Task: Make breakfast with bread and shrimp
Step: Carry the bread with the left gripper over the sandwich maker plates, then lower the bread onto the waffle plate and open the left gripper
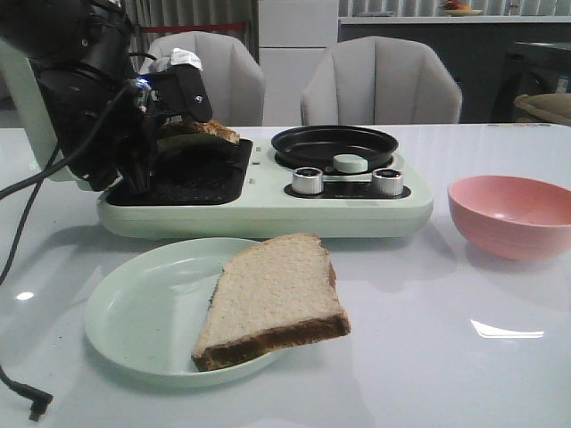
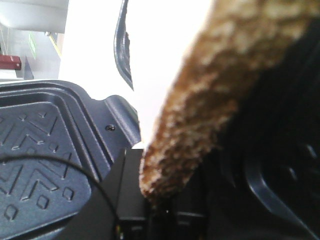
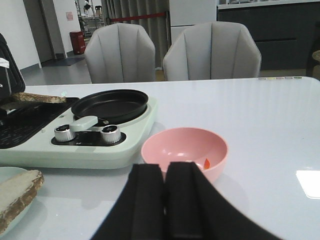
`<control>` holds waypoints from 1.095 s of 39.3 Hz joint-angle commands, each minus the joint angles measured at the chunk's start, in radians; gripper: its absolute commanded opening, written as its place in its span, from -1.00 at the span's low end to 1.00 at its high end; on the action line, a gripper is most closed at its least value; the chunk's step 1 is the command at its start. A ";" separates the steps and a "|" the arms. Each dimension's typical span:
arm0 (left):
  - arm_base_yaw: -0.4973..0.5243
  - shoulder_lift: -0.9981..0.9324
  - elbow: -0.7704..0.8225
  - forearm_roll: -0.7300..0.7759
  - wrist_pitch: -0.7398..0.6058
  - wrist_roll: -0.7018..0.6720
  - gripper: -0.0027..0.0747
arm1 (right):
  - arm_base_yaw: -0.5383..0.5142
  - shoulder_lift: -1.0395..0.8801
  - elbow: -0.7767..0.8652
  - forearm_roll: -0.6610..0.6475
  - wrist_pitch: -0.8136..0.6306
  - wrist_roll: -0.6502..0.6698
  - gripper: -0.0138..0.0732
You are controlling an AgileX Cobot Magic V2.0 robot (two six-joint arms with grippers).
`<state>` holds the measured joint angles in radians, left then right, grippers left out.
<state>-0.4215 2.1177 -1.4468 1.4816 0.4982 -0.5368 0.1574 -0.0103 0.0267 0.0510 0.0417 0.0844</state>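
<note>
Two slices of bread are in play, one on the plate [image 1: 134, 312] and one pinched by the left gripper [image 1: 165, 134] over the grill plate [image 1: 192, 183], best let go onto that plate, while the right gripper [image 3: 165, 200] rests clenched near the shrimp [image 3: 205, 163] in the pink bowl [image 3: 185, 150].

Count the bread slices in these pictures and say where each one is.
2. One slice lies on the green plate in front. The other slice is over the dark grill, by the left tool; none hidden that I can tell.
</note>
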 commanded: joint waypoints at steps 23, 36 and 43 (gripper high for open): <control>-0.002 -0.031 -0.071 -0.101 0.020 -0.003 0.35 | -0.005 -0.022 -0.017 -0.002 -0.086 -0.008 -0.34; -0.027 -0.076 -0.071 -0.289 0.043 0.147 0.35 | -0.005 -0.022 -0.017 -0.002 -0.086 -0.008 -0.34; -0.031 -0.121 -0.071 -0.383 0.043 0.182 0.35 | -0.005 -0.022 -0.017 -0.002 -0.086 -0.008 -0.34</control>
<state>-0.4405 2.0819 -1.4981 1.1408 0.5439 -0.3620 0.1574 -0.0103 0.0267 0.0510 0.0417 0.0844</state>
